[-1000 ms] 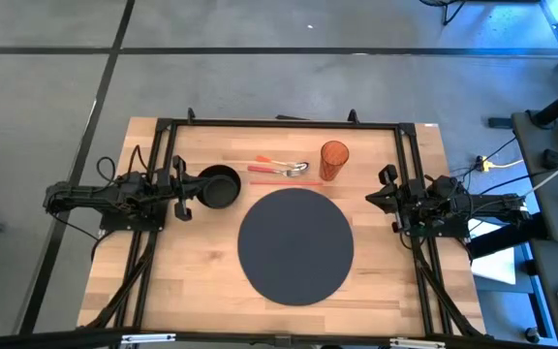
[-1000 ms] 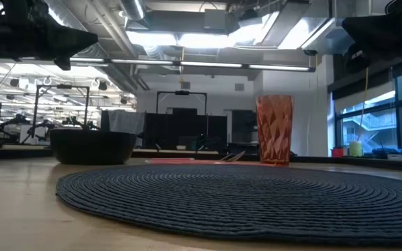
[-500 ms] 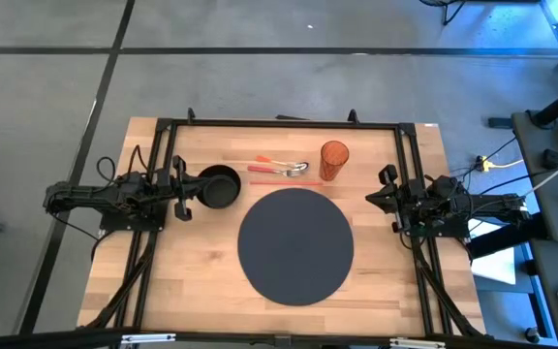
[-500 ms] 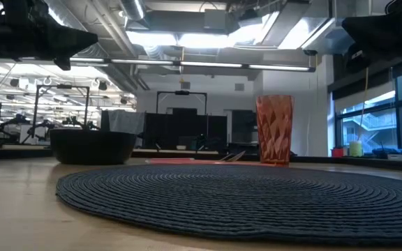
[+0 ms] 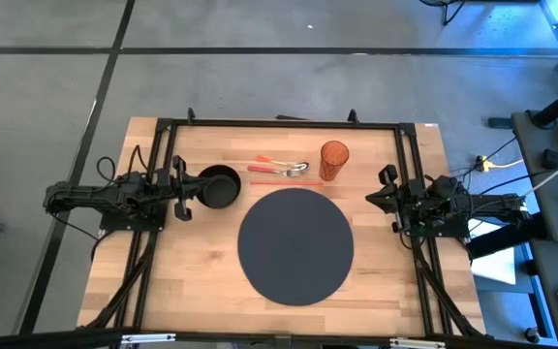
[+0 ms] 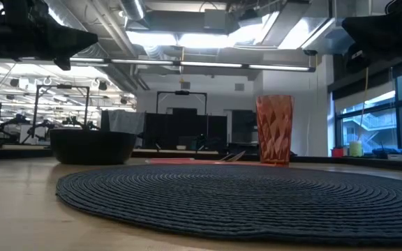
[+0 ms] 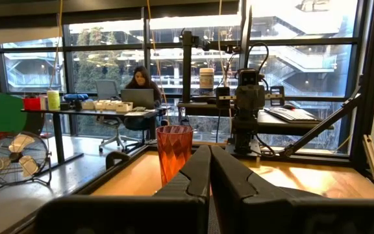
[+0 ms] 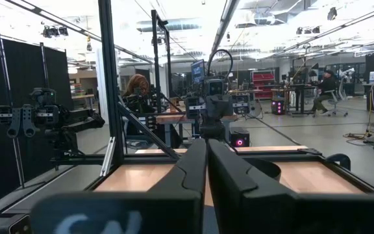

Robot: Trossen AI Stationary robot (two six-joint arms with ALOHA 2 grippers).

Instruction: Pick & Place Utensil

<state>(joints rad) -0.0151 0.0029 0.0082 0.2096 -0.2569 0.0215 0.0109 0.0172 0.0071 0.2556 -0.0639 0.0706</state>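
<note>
With both pincers, left gripper (image 5: 184,195) and right gripper (image 5: 377,198), pressed closed and empty, the thin orange-handled metal utensils (image 5: 279,170) lying between them risk being nudged into the faceted orange plastic cup (image 5: 333,160) alongside.

Open middle of the table (image 5: 201,281), with clutter along the far edge only.

We see a flat round dark mat (image 5: 295,245) at the centre, low enough for a claw to pass over it freely. Along the far side stand three obstacles: a black bowl (image 5: 218,186) on the left, just beside the left claw (image 5: 184,191); orange-handled utensils (image 5: 279,170) lying flat in the middle; and a tall orange cup (image 5: 333,160) close to their right end. The right claw (image 5: 384,198) waits at the right edge, with bare wood between it and the mat. A dark frame (image 5: 279,124) borders the table's far and side edges.
</note>
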